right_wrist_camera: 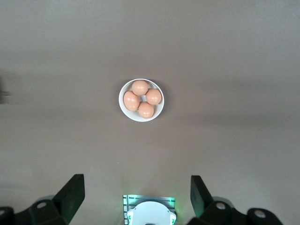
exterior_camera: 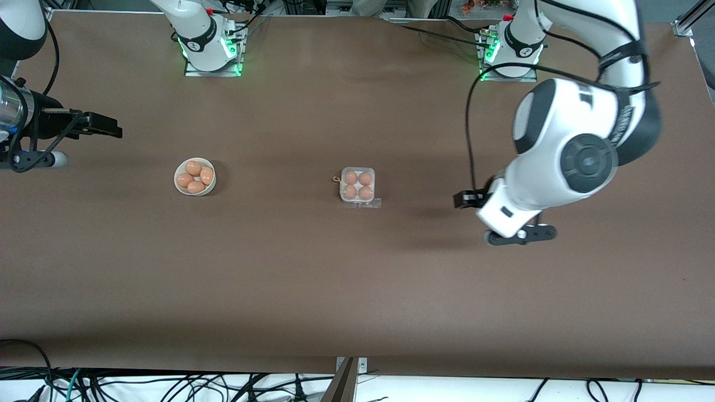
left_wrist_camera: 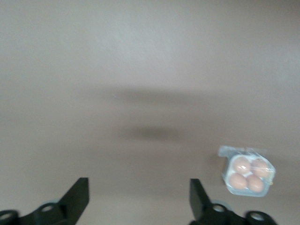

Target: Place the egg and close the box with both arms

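Note:
The box (exterior_camera: 357,186) stands mid-table with an orange-brown egg (exterior_camera: 350,177) in each cell; its clear lid looks folded down over them, with a clear flap on the side nearer the front camera. It also shows in the left wrist view (left_wrist_camera: 248,174). My left gripper (exterior_camera: 465,199) hangs open and empty over bare table toward the left arm's end, apart from the box; its fingers (left_wrist_camera: 77,194) stand wide. My right gripper (exterior_camera: 106,125) is open and empty, held high over the right arm's end; its fingers (right_wrist_camera: 70,194) stand wide.
A round white bowl (exterior_camera: 180,190) with several more eggs sits toward the right arm's end, level with the box; it also shows in the right wrist view (right_wrist_camera: 123,108). The right arm's base (right_wrist_camera: 149,213) glows green. Cables lie along the table's near edge.

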